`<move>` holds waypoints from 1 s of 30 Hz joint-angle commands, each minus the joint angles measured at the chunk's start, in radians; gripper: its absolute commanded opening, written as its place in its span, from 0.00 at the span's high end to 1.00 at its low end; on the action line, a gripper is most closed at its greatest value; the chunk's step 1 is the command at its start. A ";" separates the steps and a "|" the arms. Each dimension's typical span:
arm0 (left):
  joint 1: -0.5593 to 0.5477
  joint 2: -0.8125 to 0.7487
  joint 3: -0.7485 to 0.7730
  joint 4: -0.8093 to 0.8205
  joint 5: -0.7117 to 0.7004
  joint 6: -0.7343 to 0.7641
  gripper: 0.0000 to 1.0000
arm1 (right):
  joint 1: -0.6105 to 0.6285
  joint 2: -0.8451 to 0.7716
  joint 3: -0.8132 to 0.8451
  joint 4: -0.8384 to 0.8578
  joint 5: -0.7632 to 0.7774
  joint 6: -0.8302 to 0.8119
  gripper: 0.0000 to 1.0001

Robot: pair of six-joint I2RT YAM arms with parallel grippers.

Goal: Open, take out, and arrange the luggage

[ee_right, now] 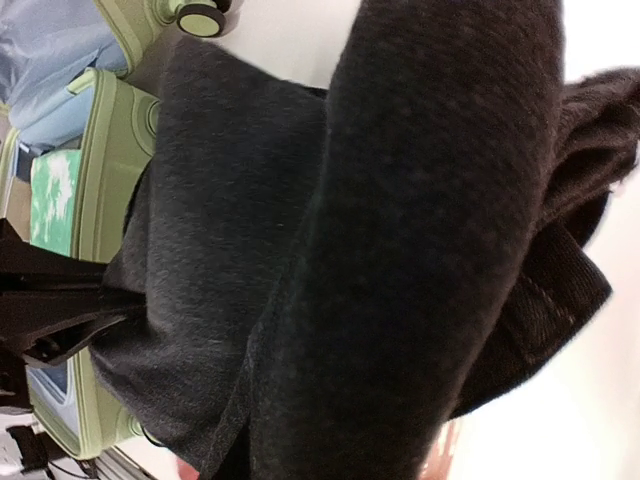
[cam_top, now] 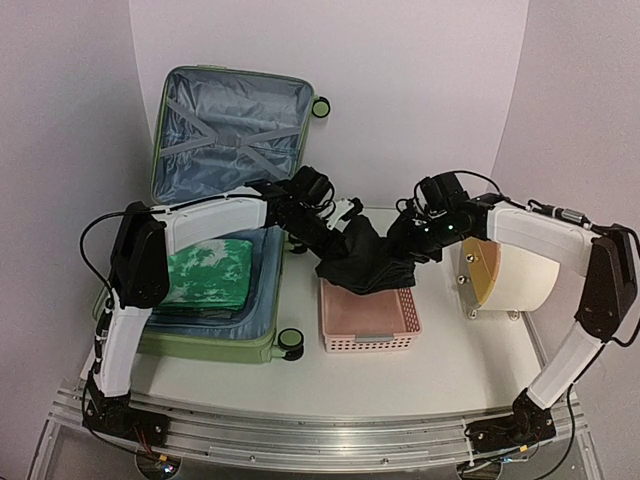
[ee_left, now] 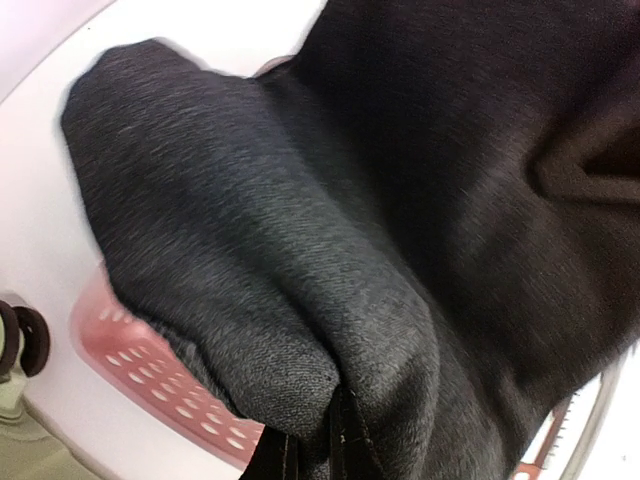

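The light-green luggage (cam_top: 200, 345) lies open at the left, its lid (cam_top: 232, 130) upright with grey-blue lining and crossed straps. A green-and-white folded cloth (cam_top: 210, 272) lies in its base. A dark grey garment (cam_top: 365, 260) hangs between my two grippers above the pink basket (cam_top: 368, 320). My left gripper (cam_top: 328, 232) is shut on the garment's left side, my right gripper (cam_top: 408, 238) on its right side. The garment fills the left wrist view (ee_left: 330, 200) and the right wrist view (ee_right: 400, 230), hiding part of the fingers.
A cream cylinder drum (cam_top: 510, 275) lies on its side at the right, close to my right arm. The luggage's wheels (cam_top: 290, 343) stick out toward the basket. The basket's rim shows in the left wrist view (ee_left: 140, 355).
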 commanded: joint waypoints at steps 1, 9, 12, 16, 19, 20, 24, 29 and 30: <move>0.011 0.032 0.084 0.097 -0.080 0.130 1.00 | 0.148 -0.065 -0.031 0.063 0.062 0.234 1.00; 0.029 0.053 0.062 0.140 -0.130 0.237 1.00 | 0.283 -0.116 -0.352 0.378 0.206 0.572 1.00; 0.029 0.063 0.060 0.112 -0.117 0.261 1.00 | 0.293 -0.087 -0.444 0.461 0.214 0.615 1.00; 0.024 0.015 -0.048 0.070 -0.073 0.261 1.00 | 0.204 -0.116 -0.514 0.443 0.269 0.523 1.00; 0.004 -0.026 -0.141 0.048 -0.040 0.268 1.00 | 0.057 -0.117 -0.485 0.394 0.239 0.364 1.00; -0.001 -0.036 -0.155 0.041 -0.034 0.269 1.00 | 0.025 -0.099 -0.459 0.377 0.233 0.308 1.00; -0.014 -0.054 -0.196 0.012 -0.013 0.271 1.00 | -0.037 0.044 -0.289 0.329 0.208 0.093 1.00; -0.026 -0.049 -0.194 -0.039 0.039 0.258 1.00 | -0.085 0.255 0.014 0.278 0.186 -0.048 1.00; -0.031 -0.047 -0.196 -0.045 0.048 0.257 1.00 | -0.098 0.296 0.070 0.268 0.181 -0.058 1.00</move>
